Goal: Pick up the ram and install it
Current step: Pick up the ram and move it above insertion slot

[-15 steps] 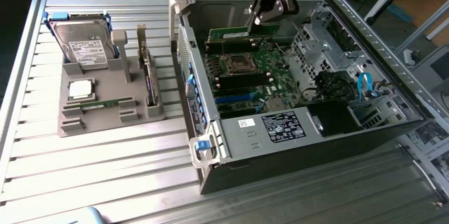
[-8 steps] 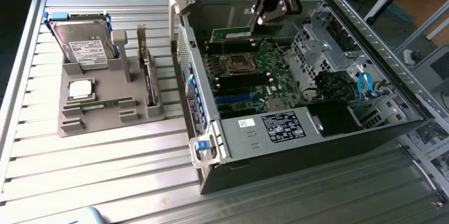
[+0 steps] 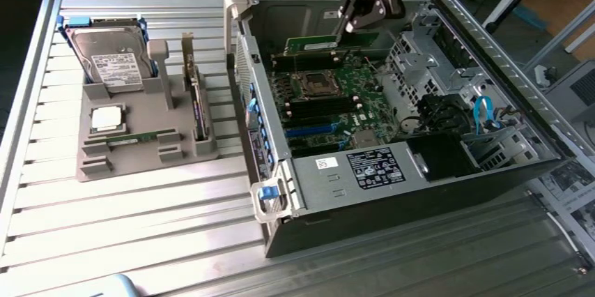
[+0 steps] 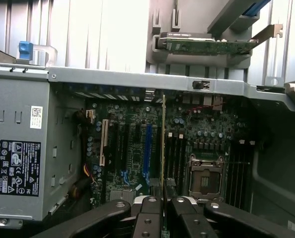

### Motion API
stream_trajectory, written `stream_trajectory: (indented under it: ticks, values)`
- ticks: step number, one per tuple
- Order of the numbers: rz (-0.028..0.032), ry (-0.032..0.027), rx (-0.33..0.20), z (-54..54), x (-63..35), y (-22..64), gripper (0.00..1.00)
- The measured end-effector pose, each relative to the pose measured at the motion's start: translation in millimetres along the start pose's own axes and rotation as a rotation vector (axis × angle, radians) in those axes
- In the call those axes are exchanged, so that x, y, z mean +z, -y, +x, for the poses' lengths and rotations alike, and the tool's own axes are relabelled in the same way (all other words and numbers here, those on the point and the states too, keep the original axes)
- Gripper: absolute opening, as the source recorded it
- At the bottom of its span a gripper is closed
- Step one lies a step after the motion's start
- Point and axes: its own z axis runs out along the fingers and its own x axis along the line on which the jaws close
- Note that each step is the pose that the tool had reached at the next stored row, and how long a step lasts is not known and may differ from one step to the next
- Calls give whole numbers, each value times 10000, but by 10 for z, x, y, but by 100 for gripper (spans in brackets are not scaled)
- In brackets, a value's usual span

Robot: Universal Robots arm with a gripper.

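Observation:
The ram (image 3: 327,43) is a narrow green board hanging level inside the open computer case (image 3: 409,203), over the far end of the motherboard (image 3: 367,105). My gripper (image 3: 352,26) comes down from above and is shut on its upper edge. In the wrist view the ram (image 4: 163,144) shows edge-on as a thin line running out from between my black fingers (image 4: 148,214). It hangs above the dark memory slots (image 4: 175,158) beside the CPU socket (image 4: 204,178).
A grey parts holder (image 3: 139,154) on the slatted table at the exterior view's left carries a hard drive (image 3: 110,60), a silver CPU chip (image 3: 107,117) and an upright expansion card (image 3: 195,95). The labelled power supply (image 3: 372,168) and drive cages (image 3: 437,67) crowd the case.

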Motion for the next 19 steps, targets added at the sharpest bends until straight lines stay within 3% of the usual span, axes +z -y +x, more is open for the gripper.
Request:
stream_trajectory:
  ticks: [19]
  values:
    - [0,-1,0,7,-6,164,13]
